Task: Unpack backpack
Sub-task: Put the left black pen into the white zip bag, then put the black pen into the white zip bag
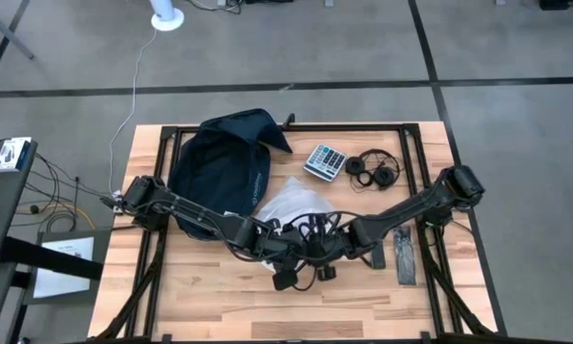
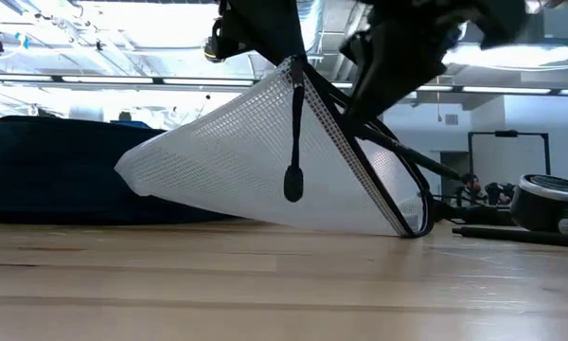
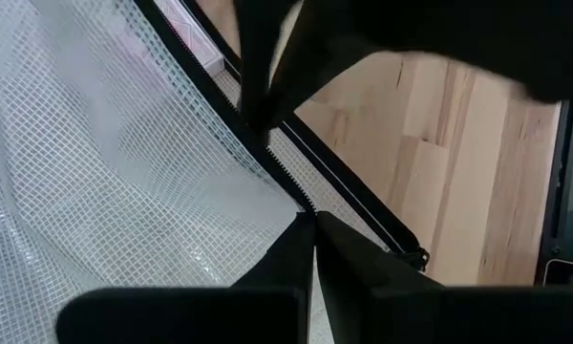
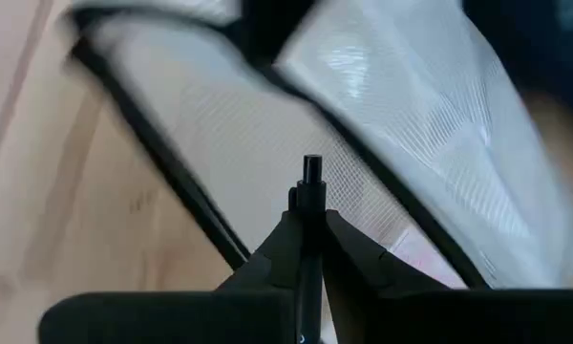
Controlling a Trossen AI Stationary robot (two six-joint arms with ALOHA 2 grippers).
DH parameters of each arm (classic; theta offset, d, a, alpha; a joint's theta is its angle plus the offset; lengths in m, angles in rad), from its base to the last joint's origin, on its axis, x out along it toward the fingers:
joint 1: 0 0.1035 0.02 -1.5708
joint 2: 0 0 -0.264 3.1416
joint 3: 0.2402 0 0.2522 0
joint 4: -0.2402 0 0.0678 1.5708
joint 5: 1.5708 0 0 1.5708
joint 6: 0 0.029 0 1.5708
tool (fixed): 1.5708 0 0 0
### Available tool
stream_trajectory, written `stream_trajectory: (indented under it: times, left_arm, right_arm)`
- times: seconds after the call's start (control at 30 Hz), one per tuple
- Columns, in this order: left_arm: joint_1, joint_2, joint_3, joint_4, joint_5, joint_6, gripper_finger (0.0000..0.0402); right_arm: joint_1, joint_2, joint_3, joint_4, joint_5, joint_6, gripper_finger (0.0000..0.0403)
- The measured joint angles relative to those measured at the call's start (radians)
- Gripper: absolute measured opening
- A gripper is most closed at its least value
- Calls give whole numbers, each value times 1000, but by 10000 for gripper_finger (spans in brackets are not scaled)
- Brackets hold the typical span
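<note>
My left gripper (image 3: 314, 222) fingers pinching the clear mesh-reinforced plastic pouch (image 2: 237, 161), right gripper (image 4: 310, 215) fingers clamped on a slim black pen-like stick (image 4: 311, 172), pale wooden plank tabletop (image 1: 220, 296) mid-frame, grey tiled floor (image 1: 296, 48) above.

Backpack (image 1: 220, 167) rear-left; both claws meet over clear pouch (image 1: 291, 203), centre.

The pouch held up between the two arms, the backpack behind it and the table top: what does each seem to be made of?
Pouch: apparently clear flexible plastic with a white mesh grid, edged by a dark zipper; it sags and creases.
Backpack: soft dark navy fabric, matte, slumped and folded.
Table: pale wood planks with visible grain and seams, smooth finish.
</note>
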Motion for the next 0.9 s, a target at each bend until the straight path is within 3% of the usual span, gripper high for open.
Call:
stream_trajectory:
  times: [0.2, 0.33, 0.5, 0.73, 0.9]
  left_arm:
    - [-3, 0, 0, 2, 3, -5, 0]
    - [-3, 0, 0, 2, 3, -22, 0]
    - [-3, 0, 0, -2, 2, -36, 0]
    - [-3, 0, 0, -2, 2, -43, 0]
    - [-3, 0, 0, 0, 2, -43, 0]
  right_arm:
    - [33, -1, -60, 156, 104, -409, 20]
    - [30, -1, -111, 288, 106, -613, 22]
    - [-11, -2, -120, 308, 102, -534, 55]
    - [-35, -2, -120, 305, 101, -481, 159]
    - [-13, -20, -119, 240, 150, -264, 202]
